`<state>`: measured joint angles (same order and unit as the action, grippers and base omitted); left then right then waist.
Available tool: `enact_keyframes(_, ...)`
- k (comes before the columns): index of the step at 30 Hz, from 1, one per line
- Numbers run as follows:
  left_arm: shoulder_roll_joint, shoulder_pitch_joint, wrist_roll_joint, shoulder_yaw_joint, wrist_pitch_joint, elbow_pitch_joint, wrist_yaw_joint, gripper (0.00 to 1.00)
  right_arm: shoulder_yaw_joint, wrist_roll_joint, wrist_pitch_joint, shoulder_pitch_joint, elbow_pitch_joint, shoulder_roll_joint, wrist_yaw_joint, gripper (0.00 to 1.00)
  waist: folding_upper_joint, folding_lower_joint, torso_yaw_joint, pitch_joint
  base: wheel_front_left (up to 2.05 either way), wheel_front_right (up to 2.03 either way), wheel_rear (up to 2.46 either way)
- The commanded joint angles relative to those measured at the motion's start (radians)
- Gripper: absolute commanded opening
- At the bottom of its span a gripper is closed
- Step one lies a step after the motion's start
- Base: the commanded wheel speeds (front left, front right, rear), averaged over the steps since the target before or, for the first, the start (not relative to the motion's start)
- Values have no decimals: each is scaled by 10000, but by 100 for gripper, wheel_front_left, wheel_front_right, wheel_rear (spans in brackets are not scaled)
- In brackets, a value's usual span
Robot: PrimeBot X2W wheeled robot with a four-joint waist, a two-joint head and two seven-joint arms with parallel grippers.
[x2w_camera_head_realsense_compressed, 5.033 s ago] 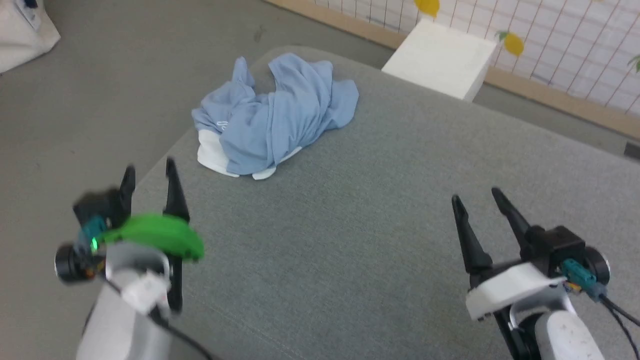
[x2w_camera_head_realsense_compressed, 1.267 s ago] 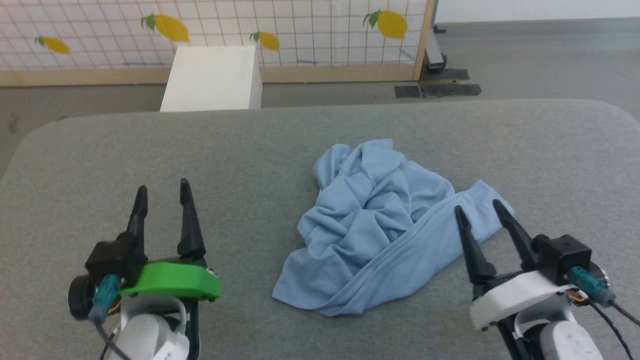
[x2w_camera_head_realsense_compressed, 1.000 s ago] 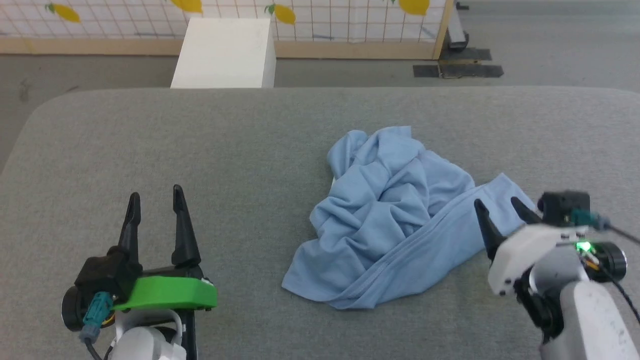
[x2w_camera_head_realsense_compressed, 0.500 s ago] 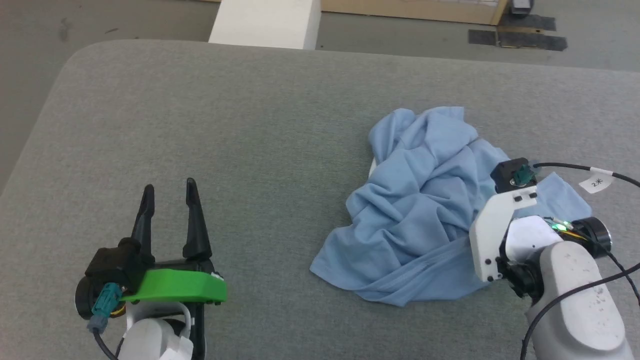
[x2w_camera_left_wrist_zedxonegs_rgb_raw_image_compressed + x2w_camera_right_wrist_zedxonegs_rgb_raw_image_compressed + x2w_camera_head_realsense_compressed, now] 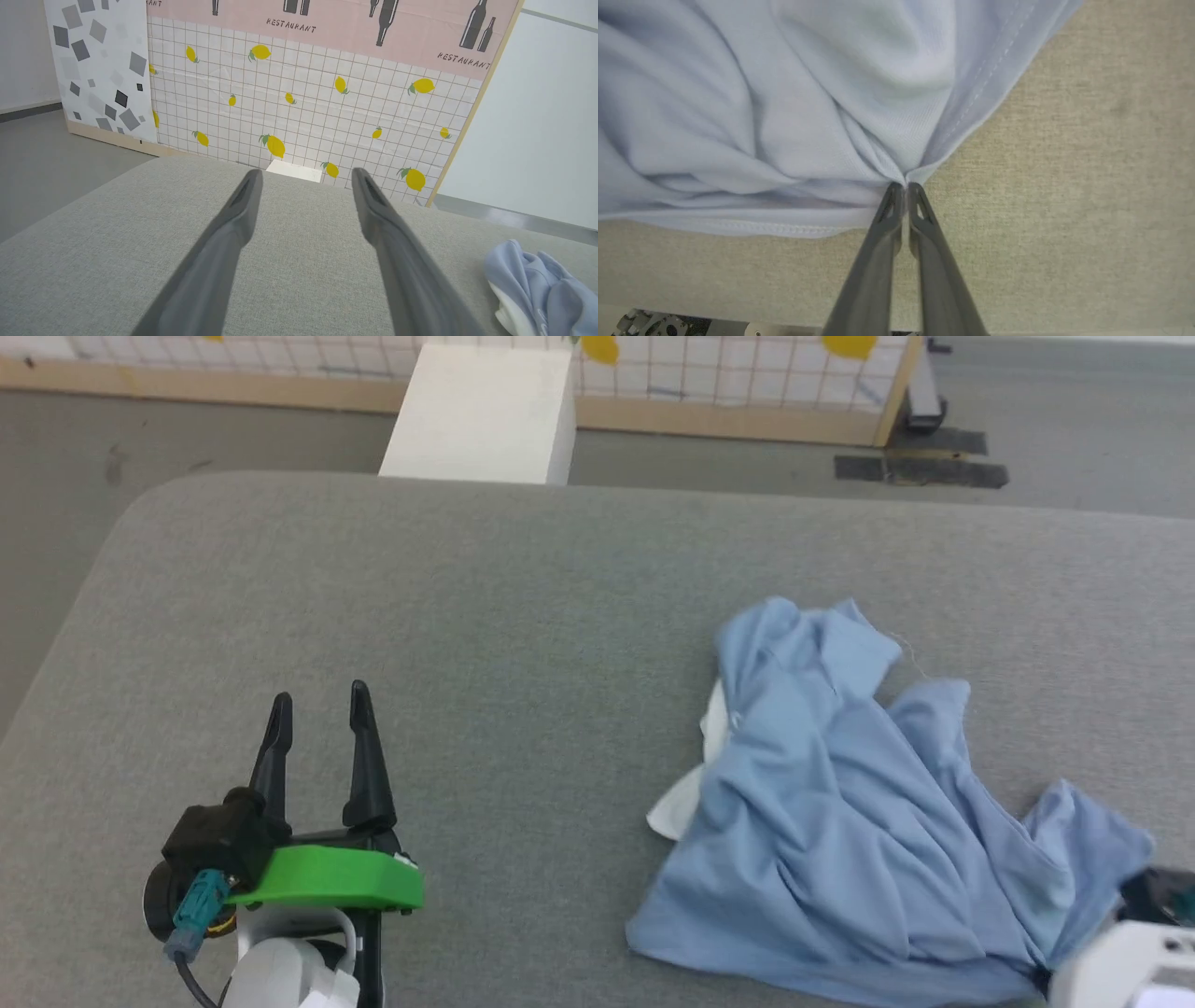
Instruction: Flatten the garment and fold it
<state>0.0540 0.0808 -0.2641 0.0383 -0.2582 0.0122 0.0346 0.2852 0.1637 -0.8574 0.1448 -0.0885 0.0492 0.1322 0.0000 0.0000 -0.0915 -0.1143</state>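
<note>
Blue fabric at the near right is pinched between the clenched fingers of the right claw point(image 5: 902, 186). From there the garment point(image 5: 840, 803) spreads crumpled over the right part of the grey desk point(image 5: 467, 616). The left claw point(image 5: 319, 698) is at near left, released and holding nothing, well apart from it. Beyond the far edge stands a white box point(image 5: 481, 411).

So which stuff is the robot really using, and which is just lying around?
For the job:
garment, crumpled, light blue
right gripper, jaws shut on its edge
left gripper, jaws open, apart from it
grey surface under it

Just lying about:
white box beyond the surface
lemon-print screen
</note>
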Motion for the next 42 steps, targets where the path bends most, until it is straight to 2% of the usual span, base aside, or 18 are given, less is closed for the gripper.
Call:
enact_keyframes(1, -36, -140, 103, -24, -35, 13, -56, 100, 150, 290, 233, 187, -60, 12, -15, 100, 0, 0, 237, 225, 0, 0, 0)
enact_keyframes(3, -37, -211, 157, 7, -35, 42, -110, 100, 268, 559, 770, 302, -104, 12, -15, 100, 0, 0, 303, 306, 0, 0, 0)
enact_keyframes(9, -37, -283, 212, 85, -35, 203, -243, 100, -140, 1645, 3978, -818, -136, 11, -15, 100, 0, 0, 234, 467, 0, 0, 0)
enact_keyframes(13, -37, -206, 200, 227, -36, 242, -305, 100, -1050, 1479, 4832, -2054, 388, 11, -15, 100, 0, 0, -28, 325, 0, 0, 0)
enact_keyframes(18, -37, -39, 165, 426, -36, 211, -288, 100, -1936, 582, 4759, -4183, 1816, 11, -15, 100, 0, 0, -467, -120, 0, 0, 0)
enact_keyframes(22, -37, 152, 135, 629, -36, 158, -228, 100, -1926, -66, 4594, -5683, 3469, 11, -15, 100, 0, 0, -893, -552, 0, 0, 0)
enact_keyframes(27, -37, 355, -21, 733, -36, 127, -101, 100, -1696, -1185, 3732, -6966, 5404, 11, -15, 100, 0, 0, -1275, -1042, 0, 0, 0)
enact_keyframes(31, -37, 447, -128, 802, -36, 138, -22, 100, -1420, -2468, 2474, -7432, 6455, 11, -15, 100, 0, 0, -1445, -1181, 0, 0, 0)
enact_keyframes(32, -37, 455, -141, 813, -36, 146, -6, 100, -1348, -2611, 2224, -7486, 6579, 11, -15, 77, 0, 0, -1463, -1178, 0, 0, 0)
enact_keyframes(33, -37, 462, -153, 824, -36, 162, 10, 100, -1292, -2617, 2031, -7543, 6669, 11, -15, 15, 0, 0, -1483, -1159, 0, 0, 0)
enact_keyframes(34, -37, 458, -156, 827, -36, 181, 21, 100, -1258, -2537, 1963, -7568, 6695, 11, -15, 0, 0, 0, -1487, -1124, 0, 0, 0)
enact_keyframes(37, -37, 389, -131, 786, -36, 262, 29, 100, -1214, -2087, 2224, -7589, 6563, 11, -15, 0, 0, 0, -1438, -910, 0, 0, 0)
enact_keyframes(38, -37, 339, -68, 737, -36, 333, -12, 100, -1527, -827, 3165, -7667, 6313, 11, -15, 0, 0, 0, -1365, -622, 0, 0, 0)
enact_keyframes(42, -37, 221, 72, 633, -36, 408, -90, 100, -3373, 743, 4630, -7587, 5407, 11, -15, 0, 0, 0, -1209, -193, 0, 0, 0)
